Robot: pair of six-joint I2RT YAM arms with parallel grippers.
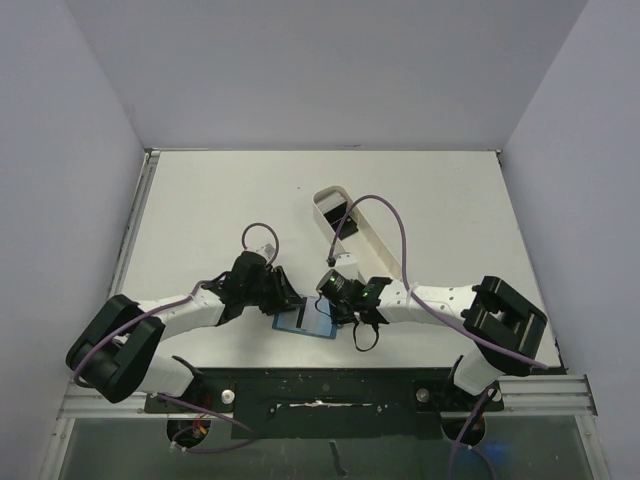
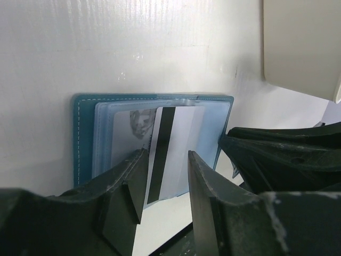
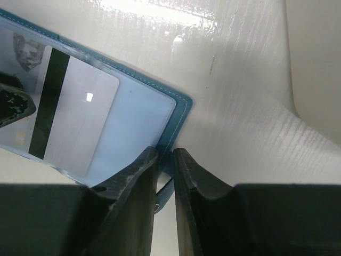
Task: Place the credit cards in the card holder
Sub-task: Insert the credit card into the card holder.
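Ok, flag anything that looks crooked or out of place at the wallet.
The striped white card looks off: it sits slanted in the open blue wallet, only partway in, with its near end poking past the wallet's edge between the left fingers. Nothing looks damaged or spilled.

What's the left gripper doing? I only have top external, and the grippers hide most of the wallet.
Observer: Left wrist shows a white card with a black stripe between the left gripper's fingers, far end over the open card holder.
Operator: Right side?
Observer: Right wrist shows the right gripper pinching the card holder's teal edge.
Operator: Other cards loaded?
Observer: One printed card with a grey crest, in a clear pocket.
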